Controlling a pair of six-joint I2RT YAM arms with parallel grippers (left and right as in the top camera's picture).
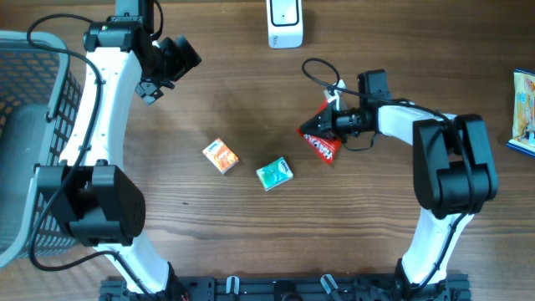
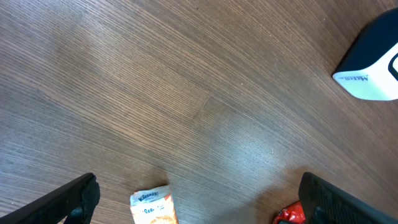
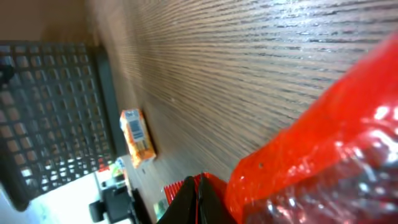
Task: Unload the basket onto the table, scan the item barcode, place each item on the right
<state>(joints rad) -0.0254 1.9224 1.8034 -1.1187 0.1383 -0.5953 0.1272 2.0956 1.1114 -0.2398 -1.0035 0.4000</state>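
Tool on right (image 1: 326, 127) clamping red packet (image 1: 322, 144), left tool (image 1: 153, 85) spread wide over open tabletop (image 2: 186, 93)

The glossy red packet (image 1: 321, 142) sits tilted, perhaps lifted, well apart from the white scanner (image 1: 285, 22).

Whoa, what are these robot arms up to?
The right arm's fingers are shut on a red packet out over the middle of the table, some way short of the white scanner at the far edge. The left arm's fingers are wide open and hold nothing. An orange box and a green box lie on the table untouched, and a grey basket stands at the left.
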